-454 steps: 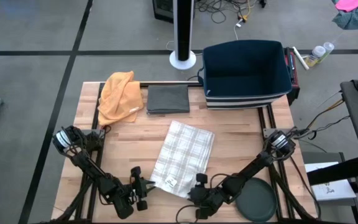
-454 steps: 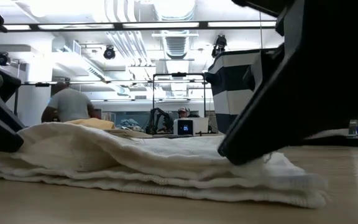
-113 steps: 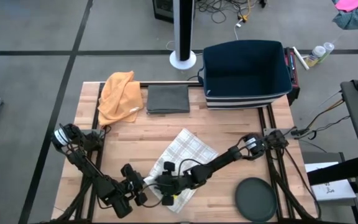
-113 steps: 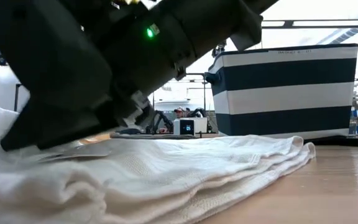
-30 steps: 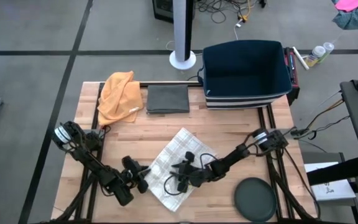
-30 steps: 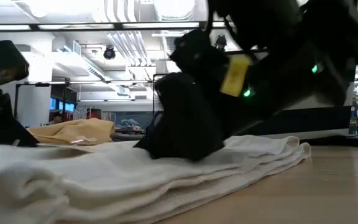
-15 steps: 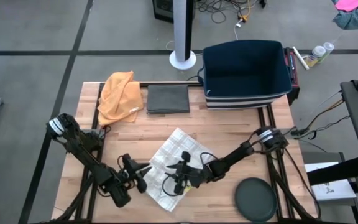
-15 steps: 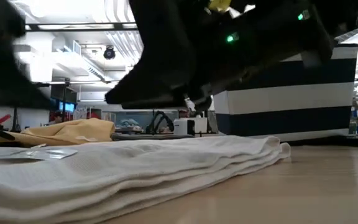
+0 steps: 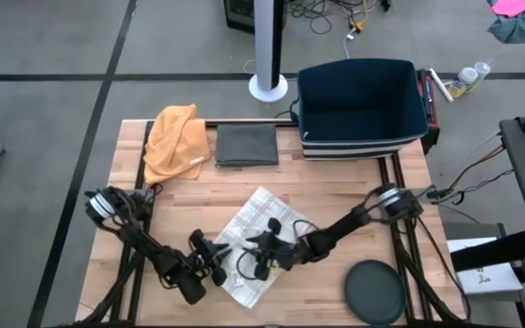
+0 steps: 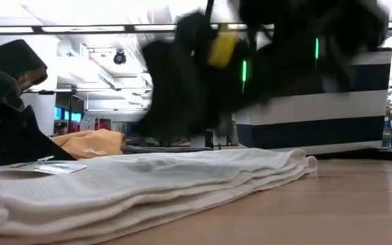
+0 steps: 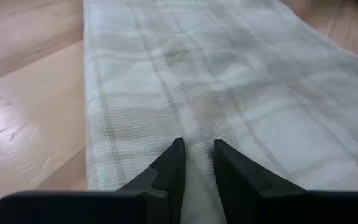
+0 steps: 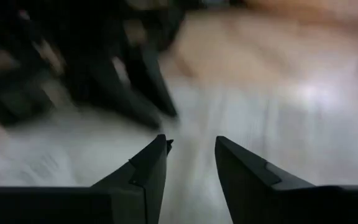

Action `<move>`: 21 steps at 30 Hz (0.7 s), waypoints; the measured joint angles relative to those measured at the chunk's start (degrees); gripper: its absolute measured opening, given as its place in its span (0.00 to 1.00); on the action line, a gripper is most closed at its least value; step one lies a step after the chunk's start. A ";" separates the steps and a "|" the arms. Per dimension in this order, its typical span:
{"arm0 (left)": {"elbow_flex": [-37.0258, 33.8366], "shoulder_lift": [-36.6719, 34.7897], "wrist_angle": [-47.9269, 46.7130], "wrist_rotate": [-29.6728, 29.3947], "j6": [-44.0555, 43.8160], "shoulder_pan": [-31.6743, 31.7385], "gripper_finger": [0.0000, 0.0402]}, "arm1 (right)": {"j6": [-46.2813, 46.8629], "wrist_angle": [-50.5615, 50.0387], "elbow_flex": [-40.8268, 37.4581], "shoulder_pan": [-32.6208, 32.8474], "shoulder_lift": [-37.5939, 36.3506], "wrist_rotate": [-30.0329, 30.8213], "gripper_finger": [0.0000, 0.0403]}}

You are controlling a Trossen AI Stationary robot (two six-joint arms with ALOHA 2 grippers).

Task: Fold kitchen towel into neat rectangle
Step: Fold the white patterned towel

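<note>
While the far edge of the table [image 9: 335, 182] is crowded by an orange cloth [image 9: 175, 138], a folded grey cloth [image 9: 246, 145] and a dark striped bin [image 9: 363, 107], bare wood lies along both side edges and across the middle, with a dark round disc [image 9: 373, 294] filling the near right corner. Set diagonally near the middle of the near edge is the checked kitchen towel [image 9: 257, 239], folded into several layers. At its left rim is the left gripper [image 9: 215, 264]; the left wrist view shows its fingers [image 11: 169, 167] standing a narrow gap apart on top of the towel [image 11: 216, 93], gripping nothing that can be seen. Over the towel's centre is the right gripper [image 9: 261, 255], its fingers [image 12: 148, 168] apart and empty above the fabric. Only the low view reveals the stacked folds along the towel's edge [image 10: 203, 180], and a small tag [image 10: 46, 167] lies on top; the high view alone shows the towel's skewed outline.
</note>
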 joint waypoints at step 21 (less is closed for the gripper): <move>-0.38 -15.75 15.16 -3.17 31.61 1.72 0.19 | 9.59 -14.32 -21.63 1.01 -16.64 1.46 0.17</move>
